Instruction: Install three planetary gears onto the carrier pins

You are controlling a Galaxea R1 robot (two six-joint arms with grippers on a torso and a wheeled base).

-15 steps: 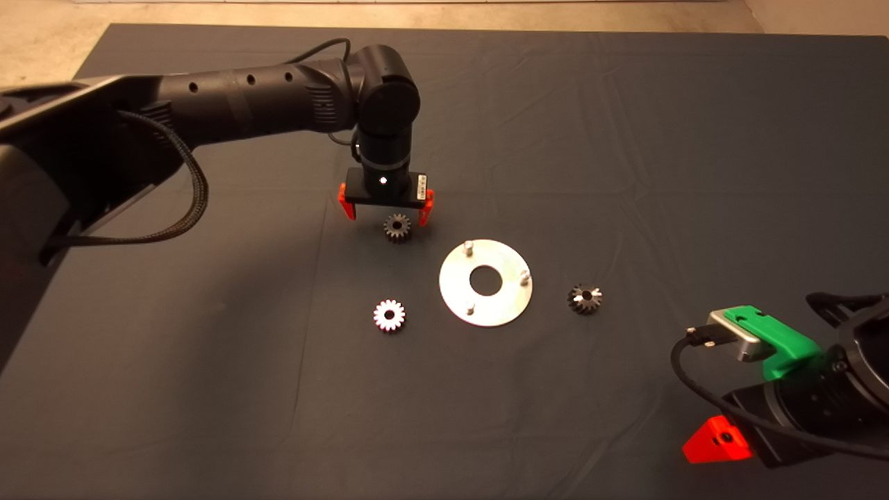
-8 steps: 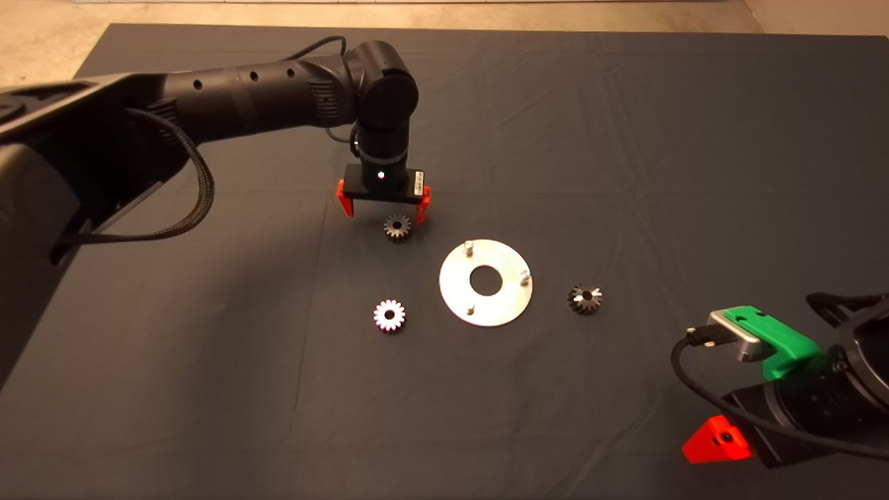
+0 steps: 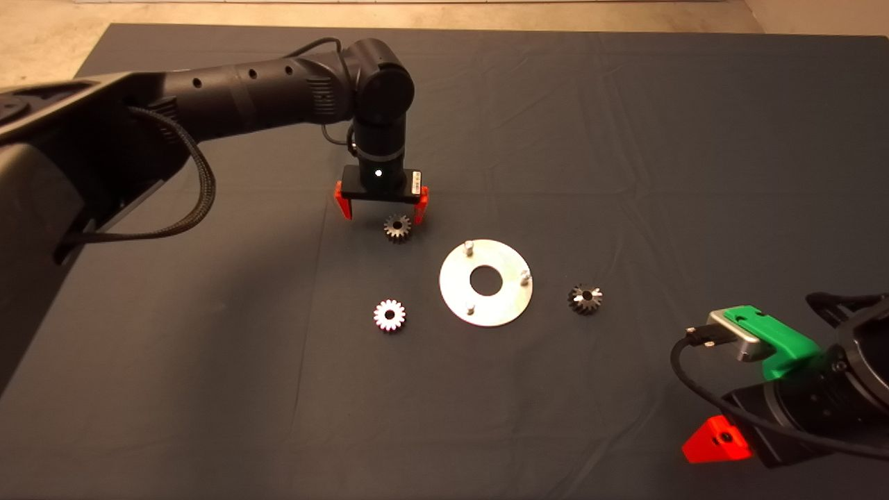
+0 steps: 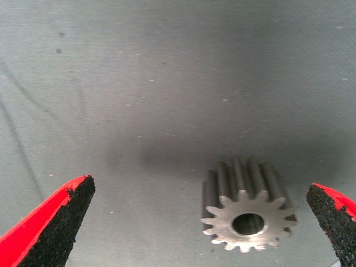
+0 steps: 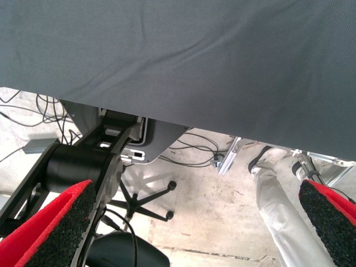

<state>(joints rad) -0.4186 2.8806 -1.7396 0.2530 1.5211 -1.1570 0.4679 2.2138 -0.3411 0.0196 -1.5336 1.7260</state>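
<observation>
Progress, as you find it: none of three planetary gears (image 3: 397, 228) installed; all lie loose on the mat (image 3: 625, 139) around the plate, carrier pins (image 3: 469, 246) bare. Left gripper (image 3: 381, 205) spread wide, straddling the far gear. Right gripper (image 5: 194, 228) parked, spread, empty.

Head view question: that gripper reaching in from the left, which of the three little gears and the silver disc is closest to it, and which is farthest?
From the left gripper:
1. Dark gear, right under its open fingers.
2. Silver disc, toward the mat's middle.
3. Bright gear, lying nearer the camera; close to the disc's rank.
4. Gear past the disc's far side.
</observation>
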